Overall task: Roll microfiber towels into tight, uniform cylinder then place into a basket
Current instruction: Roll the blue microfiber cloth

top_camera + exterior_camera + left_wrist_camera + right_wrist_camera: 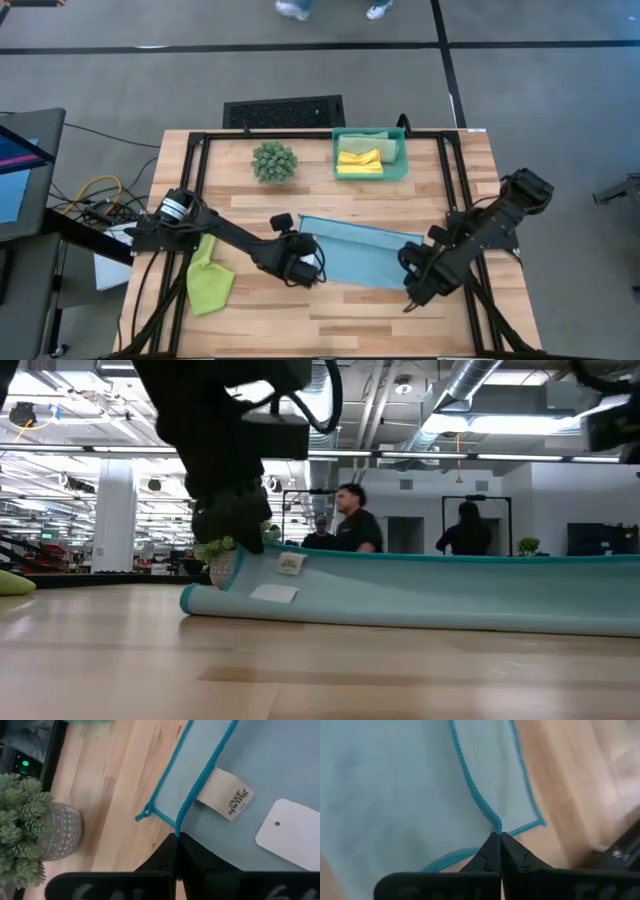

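A light blue towel (355,255) lies folded over on the wooden counter (300,320), in the lower middle of the overhead frame. The left gripper (305,268) has its jaws clenched on the towel's stitched edge at the towel's left end, near a small cloth label (226,795) and a white tag (290,836). The right gripper (413,283) has its jaws clenched on the towel's edge at the right end. A lime green towel (208,280) lies crumpled at lower left. The teal basket (398,168) at upper centre holds a yellow towel (360,160) and a sage green towel (375,138). A potted plant ball (274,160) stands left of the basket.
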Controlling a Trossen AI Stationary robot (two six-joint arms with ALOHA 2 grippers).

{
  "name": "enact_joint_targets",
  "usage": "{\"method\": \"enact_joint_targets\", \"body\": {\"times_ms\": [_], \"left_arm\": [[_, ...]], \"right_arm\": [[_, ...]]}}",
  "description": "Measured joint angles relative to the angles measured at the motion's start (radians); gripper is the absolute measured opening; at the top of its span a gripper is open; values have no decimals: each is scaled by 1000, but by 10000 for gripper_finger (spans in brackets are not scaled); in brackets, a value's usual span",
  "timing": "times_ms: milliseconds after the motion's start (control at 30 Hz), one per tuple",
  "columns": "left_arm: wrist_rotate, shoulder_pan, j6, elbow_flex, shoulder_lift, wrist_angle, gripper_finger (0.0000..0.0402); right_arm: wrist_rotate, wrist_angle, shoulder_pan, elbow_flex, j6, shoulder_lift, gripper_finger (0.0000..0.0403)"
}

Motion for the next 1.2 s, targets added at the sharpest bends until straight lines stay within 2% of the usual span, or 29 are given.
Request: {"method": "enact_joint_targets", "body": {"times_ms": [267, 433, 533, 767, 1000, 1200], "left_arm": [[-13, 33, 20, -28, 0, 45, 0], [-6, -22, -13, 37, -4, -66, 0], [-41, -43, -33, 81, -5, -128, 0], [-60, -26, -42, 106, -5, -116, 0], [-58, 40, -18, 102, 12, -88, 0], [-49, 58, 10, 103, 69, -53, 0]], "right_arm": [[1, -10, -58, 0, -28, 0, 12], [-2, -55, -21, 35, -8, 0, 12], [-2, -102, -12, 57, 7, 0, 12], [-2, -227, -12, 78, 113, 0, 12], [1, -205, -64, 49, 73, 0, 12], [45, -94, -110, -29, 21, 0, 12]]}}
